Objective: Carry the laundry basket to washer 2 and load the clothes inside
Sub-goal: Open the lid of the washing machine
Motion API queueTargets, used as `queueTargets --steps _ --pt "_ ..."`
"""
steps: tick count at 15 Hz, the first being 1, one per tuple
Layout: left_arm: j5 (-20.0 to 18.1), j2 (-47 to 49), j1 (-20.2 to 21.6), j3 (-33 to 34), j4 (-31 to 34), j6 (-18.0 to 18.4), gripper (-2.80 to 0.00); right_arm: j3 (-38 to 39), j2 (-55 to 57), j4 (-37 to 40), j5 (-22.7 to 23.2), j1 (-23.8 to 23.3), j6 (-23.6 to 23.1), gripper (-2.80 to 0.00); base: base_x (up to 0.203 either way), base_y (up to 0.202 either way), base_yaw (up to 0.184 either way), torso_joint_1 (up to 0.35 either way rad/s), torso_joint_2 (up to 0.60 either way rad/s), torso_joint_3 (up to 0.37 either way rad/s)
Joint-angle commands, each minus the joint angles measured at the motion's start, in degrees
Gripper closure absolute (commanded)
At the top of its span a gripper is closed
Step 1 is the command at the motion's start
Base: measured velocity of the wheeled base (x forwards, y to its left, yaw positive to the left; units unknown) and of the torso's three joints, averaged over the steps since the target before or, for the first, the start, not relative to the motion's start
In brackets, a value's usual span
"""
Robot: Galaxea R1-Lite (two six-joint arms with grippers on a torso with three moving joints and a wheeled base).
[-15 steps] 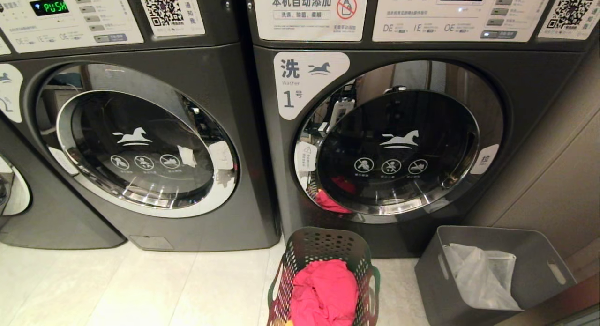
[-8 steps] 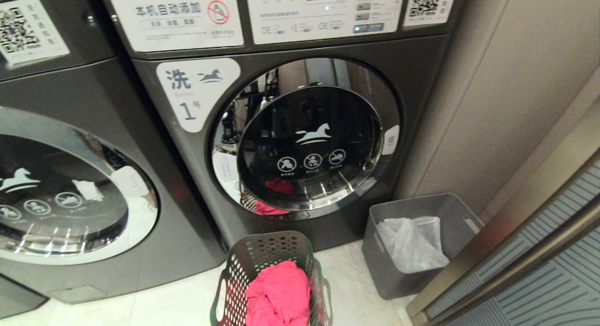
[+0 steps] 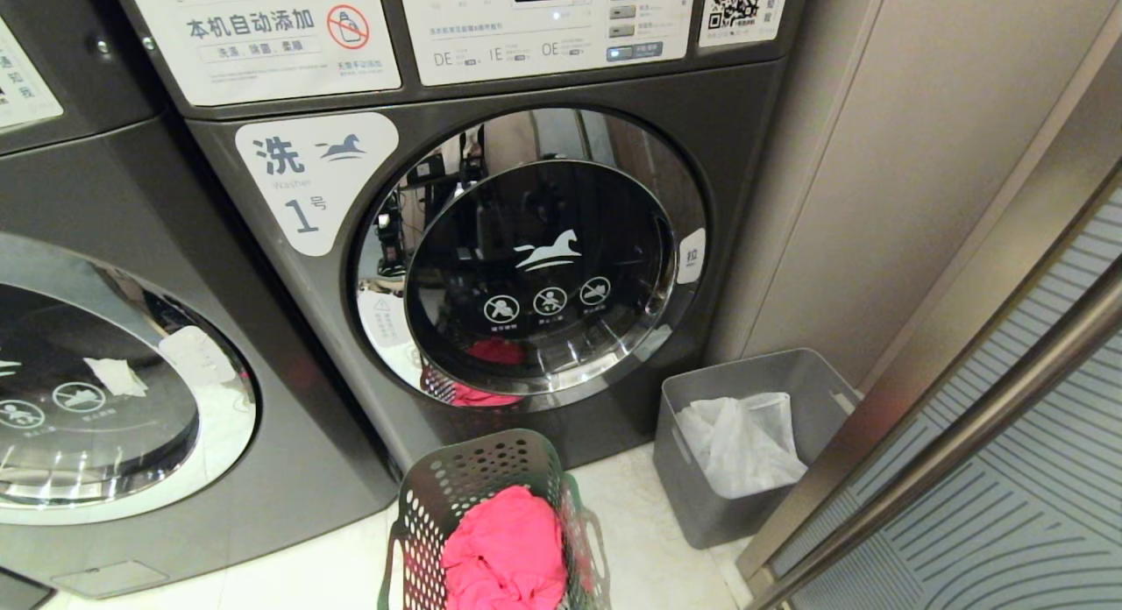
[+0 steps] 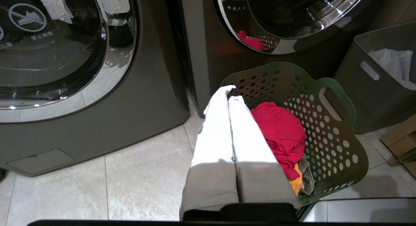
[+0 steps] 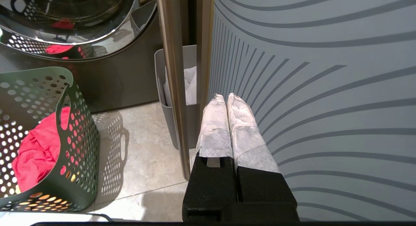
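Note:
A green perforated laundry basket (image 3: 478,470) stands on the tiled floor in front of washer 1 (image 3: 307,180), whose door is shut. Pink-red clothes (image 3: 504,549) lie bunched inside it, with an orange piece beneath (image 4: 294,183). The washer to the left (image 3: 263,329) also has its door shut, and its number label is out of view. Neither arm shows in the head view. My left gripper (image 4: 229,93) is shut and empty, well short of the basket (image 4: 325,131), on my side of it. My right gripper (image 5: 226,96) is shut and empty, close to a striped glass panel (image 5: 325,73), away from the basket (image 5: 81,138).
A grey bin (image 3: 692,505) with a white bag (image 3: 745,443) stands right of the basket, against washer 1. A metal-framed glass door (image 3: 964,435) and a beige wall (image 3: 877,198) close off the right side. Pale floor tiles (image 4: 113,187) lie in front of the left washer.
The whole head view has swung to the right: washer 1 now sits left of centre and the glass door has come into view. Both grippers stay shut; the basket stays at the picture's bottom.

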Motion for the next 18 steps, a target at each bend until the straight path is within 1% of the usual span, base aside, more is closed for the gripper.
queueTargets --steps 1,4,7,10,12,13,14,15,16,17,18 --pt "0.01 0.09 0.02 -0.01 0.01 0.01 0.0 0.0 0.05 -0.01 0.02 0.01 0.01 0.0 0.0 0.0 0.0 0.0 0.0 0.0" --pt "0.18 0.08 0.02 -0.01 0.0 -0.59 0.0 0.0 0.05 -0.1 0.02 0.01 0.01 0.0 0.0 0.0 0.0 0.0 0.0 0.0" --pt "0.29 0.09 0.02 -0.1 0.08 -0.06 0.0 0.0 0.14 -0.08 -0.18 0.01 0.47 0.0 0.0 0.0 0.0 0.0 0.0 0.0" --pt "0.62 0.09 0.11 0.17 -0.91 -0.08 0.0 0.0 0.05 -0.01 -0.28 0.01 -0.08 0.0 0.0 0.0 0.0 0.0 0.0 0.0" --pt "0.41 0.09 0.08 -0.27 -1.22 0.18 0.0 0.0 0.05 -0.01 -0.35 0.01 0.57 0.0 0.0 0.0 0.0 0.0 0.0 0.0" --pt "-0.53 0.18 0.0 -2.83 -1.1 0.56 0.0 0.0 0.06 -0.07 -0.41 0.01 1.26 0.0 0.0 0.0 0.0 0.0 0.0 0.0" --pt "-2.76 0.6 -0.02 -6.17 -0.72 1.31 0.0 0.0 0.05 -0.13 -0.42 -0.08 1.48 0.0 0.0 0.0 0.0 0.0 0.0 0.0" --pt "-3.84 2.15 0.01 -10.63 -0.46 2.12 0.0 0.0 0.05 -0.19 -0.42 0.01 1.06 0.0 0.0 0.0 0.0 0.0 0.0 0.0" --pt "-2.83 5.32 0.04 -15.24 -0.34 2.46 0.0 0.0 0.05 -0.19 -0.42 0.01 0.98 0.0 0.0 0.0 0.0 0.0 0.0 0.0" --pt "-0.55 10.12 0.0 -19.64 -0.28 2.35 0.0 0.0 0.05 -0.19 -0.5 0.01 1.17 0.0 0.0 0.0 0.0 0.0 0.0 0.0" --pt "2.5 16.36 -0.06 -24.33 -0.26 1.57 0.0 0.0 0.05 -0.19 -0.59 0.01 1.9 0.0 0.0 0.0 0.0 0.0 0.0 0.0"
